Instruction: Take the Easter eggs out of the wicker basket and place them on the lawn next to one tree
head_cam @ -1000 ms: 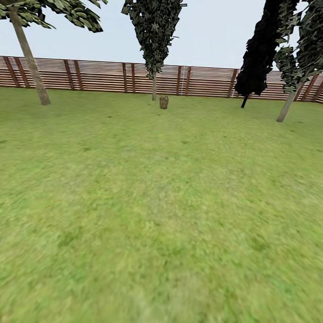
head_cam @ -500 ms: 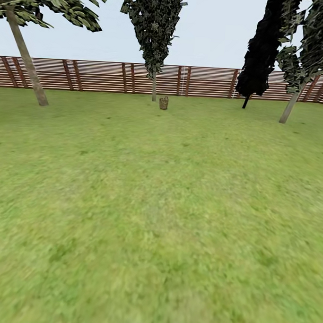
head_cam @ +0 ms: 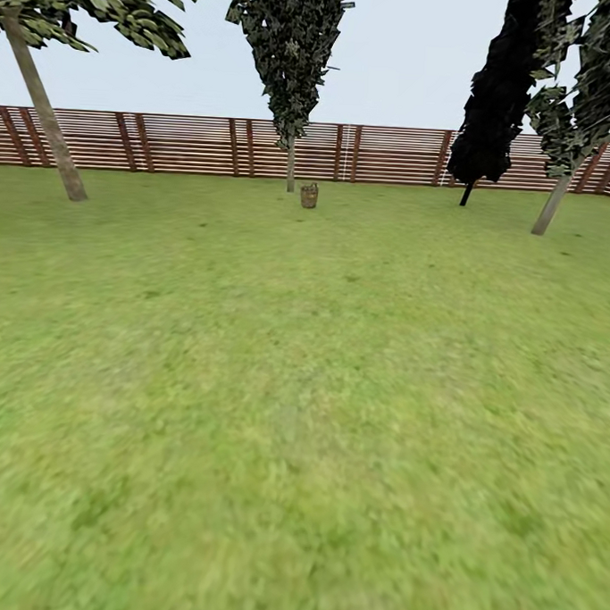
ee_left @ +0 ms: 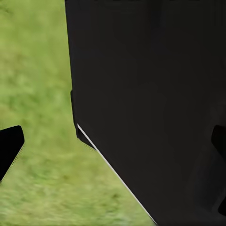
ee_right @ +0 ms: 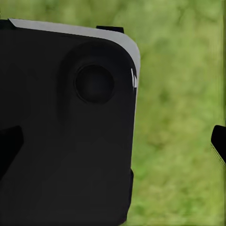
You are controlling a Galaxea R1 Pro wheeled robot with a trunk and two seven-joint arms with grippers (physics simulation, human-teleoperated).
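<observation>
Closest in, the left wrist view has the left gripper (ee_left: 113, 143) with its dark fingertips (ee_left: 9, 146) standing wide apart at either side of the view, nothing between them, over a black slab of the robot's body (ee_left: 150, 94) and a strip of grass. The right wrist view gives the same picture: the right gripper (ee_right: 115, 143) spread wide and empty, above a black, grey-edged body panel (ee_right: 66, 122) with grass beside it. From the head view the lawn (head_cam: 299, 412) runs broad and green to its far edge, where the wicker basket (head_cam: 309, 195) stands upright, small, too far off to see inside. Just beside it rises the tree (head_cam: 294, 81) with a slender pale trunk. Behind them runs the brown slat fence (head_cam: 170, 143); a leaning trunk (head_cam: 43, 103) stands at the lawn's far left corner, a black conifer-like tree (head_cam: 494, 109) and another leaning tree (head_cam: 574, 113) far right.
</observation>
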